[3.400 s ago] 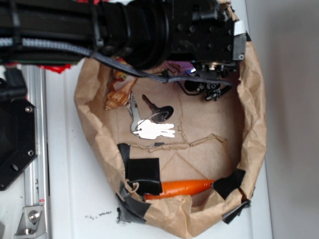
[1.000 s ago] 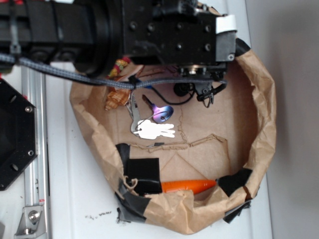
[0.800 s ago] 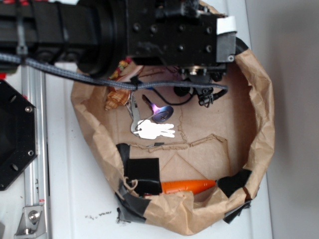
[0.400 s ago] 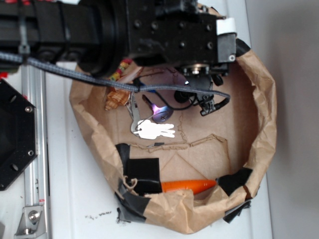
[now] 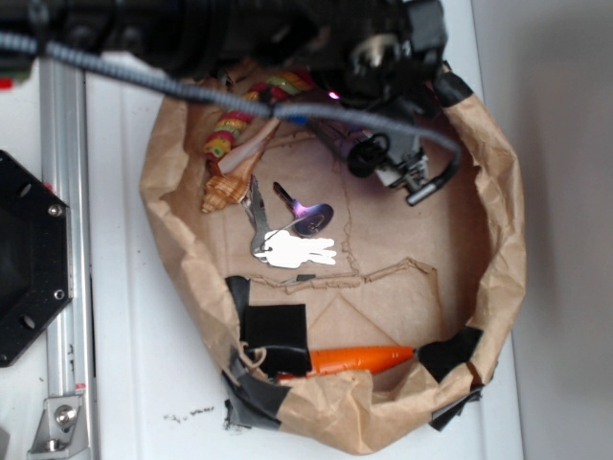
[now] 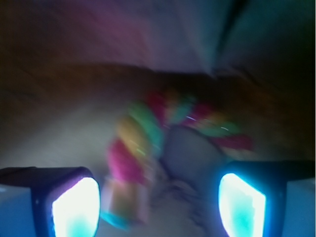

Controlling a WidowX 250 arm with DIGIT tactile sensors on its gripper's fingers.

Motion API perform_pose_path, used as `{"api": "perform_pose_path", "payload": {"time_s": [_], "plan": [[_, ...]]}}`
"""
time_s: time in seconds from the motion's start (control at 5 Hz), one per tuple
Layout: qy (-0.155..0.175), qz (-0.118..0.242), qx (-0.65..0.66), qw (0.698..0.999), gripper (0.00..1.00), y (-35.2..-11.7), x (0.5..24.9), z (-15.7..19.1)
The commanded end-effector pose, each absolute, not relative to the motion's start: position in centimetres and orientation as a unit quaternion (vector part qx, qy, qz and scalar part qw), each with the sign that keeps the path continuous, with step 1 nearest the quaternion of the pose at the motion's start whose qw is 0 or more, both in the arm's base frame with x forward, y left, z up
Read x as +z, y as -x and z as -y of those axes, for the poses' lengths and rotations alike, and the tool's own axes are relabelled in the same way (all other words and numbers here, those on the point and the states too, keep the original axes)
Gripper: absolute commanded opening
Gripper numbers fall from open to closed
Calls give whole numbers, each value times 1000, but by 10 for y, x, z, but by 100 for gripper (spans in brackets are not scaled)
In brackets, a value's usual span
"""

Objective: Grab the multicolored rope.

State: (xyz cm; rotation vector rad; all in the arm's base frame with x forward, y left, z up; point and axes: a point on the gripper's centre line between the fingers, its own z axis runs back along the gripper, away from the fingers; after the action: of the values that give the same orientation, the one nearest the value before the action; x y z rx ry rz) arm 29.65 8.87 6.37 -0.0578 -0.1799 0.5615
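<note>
Multicolored rope blurred; gripper fingers apart.

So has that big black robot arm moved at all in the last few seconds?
Yes. Against the brown paper bag, the arm has pulled toward the picture's top, uncovering more of the multicolored rope above the seashell.

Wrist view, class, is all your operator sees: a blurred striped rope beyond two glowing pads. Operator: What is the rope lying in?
Observer: The rope lies in a brown paper bag, at its upper left in the exterior view.
Operator: Is anything close beside it?
Observer: A seashell sits just below the rope's lower end.
</note>
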Motion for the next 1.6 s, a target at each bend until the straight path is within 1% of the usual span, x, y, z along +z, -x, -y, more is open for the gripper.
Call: {"api": "perform_pose_path", "payload": {"time_s": [0.0, 0.2, 0.4, 0.6, 0.8, 1.0, 1.2, 1.4], "plan": [[24, 119, 276, 953, 100, -310, 62, -87], [0, 114, 277, 954, 100, -312, 53, -89], [-17, 112, 265, 958, 100, -310, 50, -89], [-20, 100, 256, 961, 100, -311, 46, -87], [-37, 85, 259, 962, 61, -311, 40, -88], [-57, 86, 250, 963, 0, -310, 39, -86], [-46, 83, 244, 965, 0, -307, 44, -86], [1, 70, 202, 977, 0, -303, 55, -82]]}}
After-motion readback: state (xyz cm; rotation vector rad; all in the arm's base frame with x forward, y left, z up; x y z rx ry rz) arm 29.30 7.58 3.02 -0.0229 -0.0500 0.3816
